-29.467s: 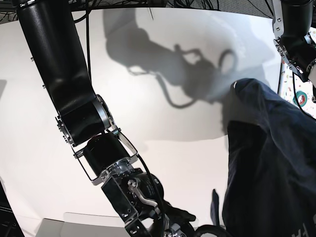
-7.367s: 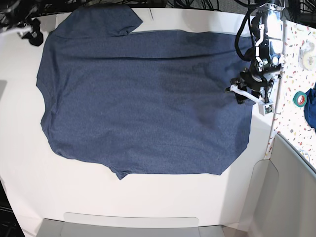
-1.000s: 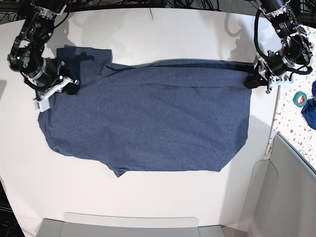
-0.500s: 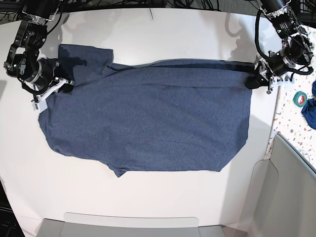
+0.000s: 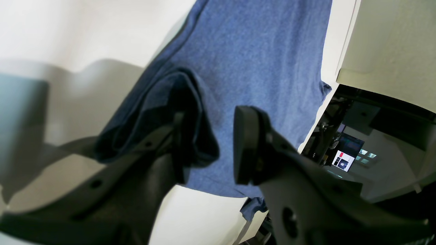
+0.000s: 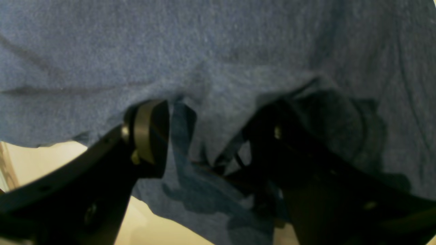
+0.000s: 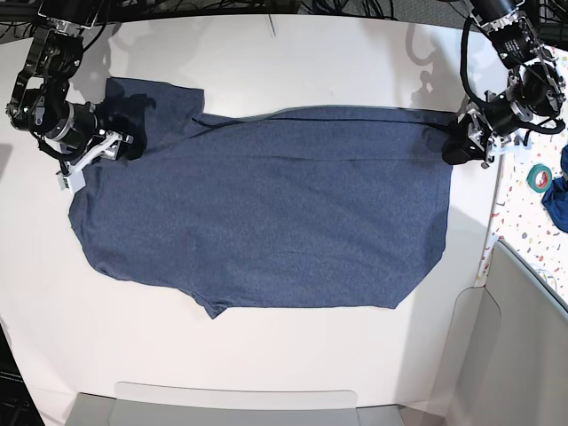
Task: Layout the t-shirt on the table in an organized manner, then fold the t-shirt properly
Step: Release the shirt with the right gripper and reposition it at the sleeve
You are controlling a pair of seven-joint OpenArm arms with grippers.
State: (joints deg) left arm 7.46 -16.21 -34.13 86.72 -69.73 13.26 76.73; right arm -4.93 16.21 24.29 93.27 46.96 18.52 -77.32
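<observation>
The navy t-shirt (image 7: 266, 222) lies spread on the white table (image 7: 293, 355) with its far strip folded toward the front. That fold forms a long straight edge running left to right. My left gripper (image 7: 457, 146) is at the right end of this edge. In the left wrist view it (image 5: 209, 146) is open, and a bunched fold of shirt (image 5: 259, 51) rests against one finger (image 5: 177, 149). My right gripper (image 7: 120, 146) is at the left end by the sleeve. In the right wrist view it (image 6: 211, 136) is open over rumpled shirt cloth (image 6: 218, 41).
A speckled side surface borders the table on the right, with a green tape roll (image 7: 537, 176) and a bright-blue cloth scrap (image 7: 559, 197) on it. A grey panel (image 7: 524, 337) stands at the lower right. Cables hang along the far edge.
Both grippers have gone from shut to open and let go of the folded edge of the shirt. The right gripper has moved a long way across and down, and the left has also come down a long way.
</observation>
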